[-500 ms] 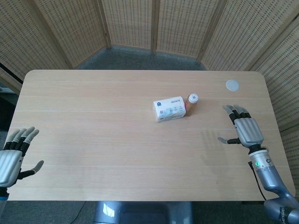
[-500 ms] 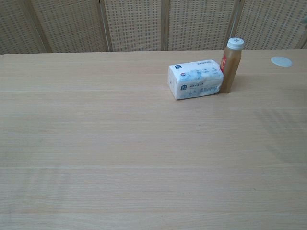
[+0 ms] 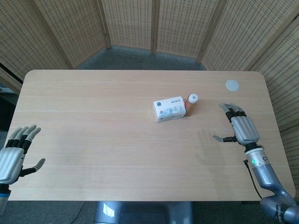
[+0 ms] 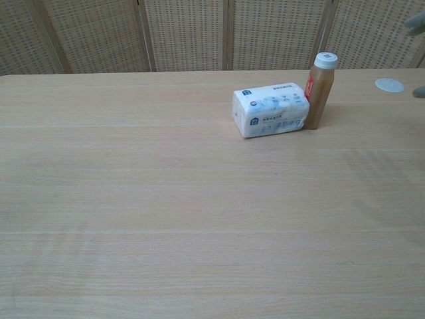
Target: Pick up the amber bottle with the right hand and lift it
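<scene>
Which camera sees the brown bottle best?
The chest view. There the amber bottle stands side-on, so you see its white cap, amber body and red label, right beside the tissue pack. The head view looks down from above, so the bottle is small, its body foreshortened below the cap.
</scene>
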{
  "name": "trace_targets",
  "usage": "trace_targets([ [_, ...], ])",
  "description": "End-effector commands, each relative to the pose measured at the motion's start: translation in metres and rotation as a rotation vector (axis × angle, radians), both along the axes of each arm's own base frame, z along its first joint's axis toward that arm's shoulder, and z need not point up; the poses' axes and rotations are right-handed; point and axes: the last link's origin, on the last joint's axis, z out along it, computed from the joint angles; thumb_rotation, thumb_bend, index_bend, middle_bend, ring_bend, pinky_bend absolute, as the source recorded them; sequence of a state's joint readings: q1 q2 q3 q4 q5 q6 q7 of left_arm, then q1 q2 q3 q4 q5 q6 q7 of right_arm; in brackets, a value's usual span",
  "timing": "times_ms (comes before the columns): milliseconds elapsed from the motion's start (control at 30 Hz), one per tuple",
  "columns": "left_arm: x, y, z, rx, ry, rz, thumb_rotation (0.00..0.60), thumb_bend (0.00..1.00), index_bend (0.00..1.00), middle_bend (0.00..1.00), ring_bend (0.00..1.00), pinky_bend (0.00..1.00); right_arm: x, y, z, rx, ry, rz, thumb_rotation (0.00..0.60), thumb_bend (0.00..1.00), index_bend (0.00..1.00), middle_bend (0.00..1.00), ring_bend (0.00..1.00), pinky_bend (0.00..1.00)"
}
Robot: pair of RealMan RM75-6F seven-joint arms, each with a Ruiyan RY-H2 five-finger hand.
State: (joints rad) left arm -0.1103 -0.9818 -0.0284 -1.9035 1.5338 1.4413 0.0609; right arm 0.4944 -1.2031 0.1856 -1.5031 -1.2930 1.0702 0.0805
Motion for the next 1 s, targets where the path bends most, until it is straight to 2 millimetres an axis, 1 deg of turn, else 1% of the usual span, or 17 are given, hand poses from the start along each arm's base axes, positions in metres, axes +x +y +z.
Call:
trace_targets([
  [33,0.001,0.001,-0.001,-0.005,0.000,-0.002,0.600,0.32,0.10,0.00,0.00,0.00,0.010,-0.017,-0.011,0.031,-0.071,-0.002,0.460,0.10,0.00,0.00,0.00,0.00],
  [167,0.000,0.001,-0.003,-0.011,0.003,0.005,0.600,0.32,0.10,0.00,0.00,0.00,0.021,-0.045,-0.030,0.077,-0.154,-0.018,0.456,0.10,0.00,0.00,0.00,0.00],
  [267,-0.002,0.000,-0.002,-0.004,0.004,0.016,0.600,0.32,0.10,0.00,0.00,0.00,0.025,-0.066,-0.041,0.087,-0.193,-0.034,0.462,0.10,0.00,0.00,0.00,0.00],
  [367,-0.005,-0.002,-0.001,-0.001,0.006,0.028,0.600,0.32,0.10,0.00,0.00,0.00,0.024,-0.083,-0.047,0.077,-0.207,-0.052,0.461,0.10,0.00,0.00,0.00,0.00],
  [467,-0.006,-0.004,0.001,0.005,0.011,0.035,0.600,0.32,0.10,0.00,0.00,0.00,0.020,-0.096,-0.053,0.069,-0.230,-0.081,0.458,0.10,0.00,0.00,0.00,0.00],
  [733,-0.005,-0.004,0.001,0.006,0.016,0.040,0.600,0.32,0.10,0.00,0.00,0.00,0.005,-0.120,-0.069,0.073,-0.257,-0.171,0.459,0.09,0.00,0.00,0.00,0.00],
  [1000,-0.003,-0.003,0.003,0.011,0.024,0.044,0.600,0.32,0.10,0.00,0.00,0.00,-0.003,-0.131,-0.080,0.084,-0.251,-0.214,0.464,0.09,0.00,0.00,0.00,0.00],
])
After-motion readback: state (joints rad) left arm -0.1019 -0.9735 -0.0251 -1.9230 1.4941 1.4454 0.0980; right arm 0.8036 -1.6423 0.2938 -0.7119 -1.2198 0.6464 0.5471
